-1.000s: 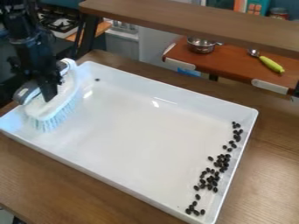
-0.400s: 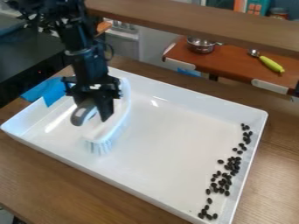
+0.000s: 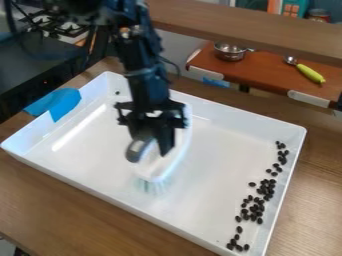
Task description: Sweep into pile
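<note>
The pincer [image 3: 159, 145] gripped the white brush [image 3: 175, 159] over the middle of the white tray [image 3: 100, 189]; dark beans [image 3: 257, 205] lay scattered along the tray's right side.

There is one white tray [image 3: 214, 155], one brush [image 3: 160, 170], one claw [image 3: 155, 141] and one worktop [image 3: 67, 210]. The dark beans [image 3: 258, 202] number several dozen, too crowded for an exact count, only one of them lying alone. There is also one metal pot [image 3: 230, 52], one utensil [image 3: 310, 74] with a yellow-green handle, one jar [image 3: 319, 17] and two pieces of blue tape [image 3: 64, 102]
</note>
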